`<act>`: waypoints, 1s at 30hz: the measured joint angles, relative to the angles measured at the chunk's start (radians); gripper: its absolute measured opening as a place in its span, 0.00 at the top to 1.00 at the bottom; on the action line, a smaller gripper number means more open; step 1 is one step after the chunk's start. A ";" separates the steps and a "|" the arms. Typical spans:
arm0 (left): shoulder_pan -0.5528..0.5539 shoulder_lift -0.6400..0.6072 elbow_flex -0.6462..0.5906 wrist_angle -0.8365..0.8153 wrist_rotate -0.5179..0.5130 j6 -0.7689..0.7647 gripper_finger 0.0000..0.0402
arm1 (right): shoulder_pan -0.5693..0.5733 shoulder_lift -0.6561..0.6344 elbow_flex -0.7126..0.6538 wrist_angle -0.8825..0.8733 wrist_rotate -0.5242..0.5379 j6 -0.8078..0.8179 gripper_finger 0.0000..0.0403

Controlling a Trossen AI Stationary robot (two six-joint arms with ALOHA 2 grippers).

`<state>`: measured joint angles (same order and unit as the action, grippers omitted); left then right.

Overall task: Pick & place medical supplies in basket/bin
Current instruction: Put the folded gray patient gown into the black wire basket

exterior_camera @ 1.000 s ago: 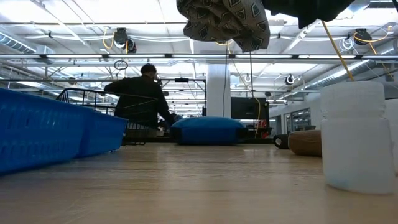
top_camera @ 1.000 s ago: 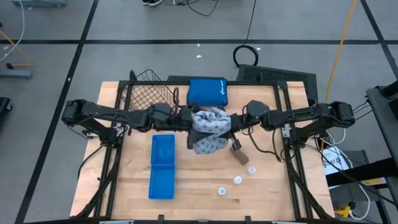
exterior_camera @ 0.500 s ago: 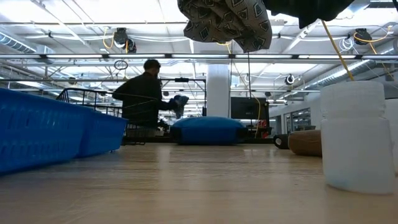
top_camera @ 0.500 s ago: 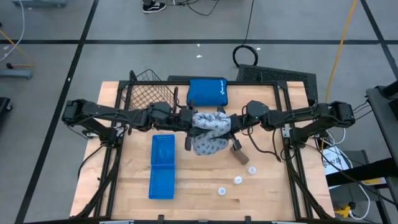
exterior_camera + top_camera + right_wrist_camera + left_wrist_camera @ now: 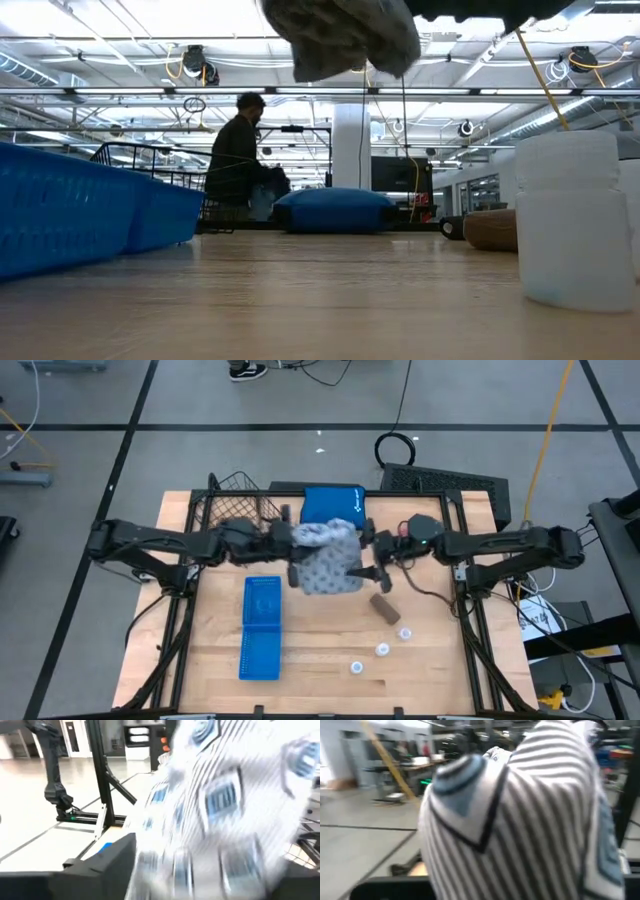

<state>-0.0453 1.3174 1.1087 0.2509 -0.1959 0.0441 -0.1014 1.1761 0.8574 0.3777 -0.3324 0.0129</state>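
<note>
While both arms meet over the middle of the table: the left gripper pinches one side of the fabric pack, the right one lets go.
Fabric pack: pale grey-blue, patterned, held up off the table at centre frame in the high view; it fills both wrist views.
Left gripper: clamped on the pack's left edge.
Right gripper: opening at the pack's right edge.
Wire basket: upper left of the table, just left of the pack.
Blue tray: lower left of centre, well below the pack.
Zip pouch: upper centre, partly under the pack.
Brown roll: lower right of the pack.
White bottles: three, lower right.
Person: standing in the room beyond, low view.
</note>
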 joint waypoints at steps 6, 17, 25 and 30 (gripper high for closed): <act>0.017 -0.199 -0.192 0.057 -0.179 -0.004 0.89 | -0.031 -0.145 0.000 -0.166 -0.004 0.013 0.18; 0.005 -0.635 -0.447 0.017 -0.623 -0.143 0.89 | -0.036 -0.170 0.000 -0.202 -0.004 -0.025 0.16; -0.062 -0.642 -0.413 -0.245 -0.914 -0.161 0.89 | -0.036 -0.129 0.000 -0.203 -0.004 -0.062 0.16; -0.029 -0.578 -0.452 -0.388 -0.967 -0.126 0.89 | -0.037 -0.111 0.000 -0.203 -0.004 -0.088 0.16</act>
<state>-0.0741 0.7395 0.6571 -0.1369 -1.1624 -0.0821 -0.1383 1.0648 0.8570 0.1746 -0.3367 -0.0754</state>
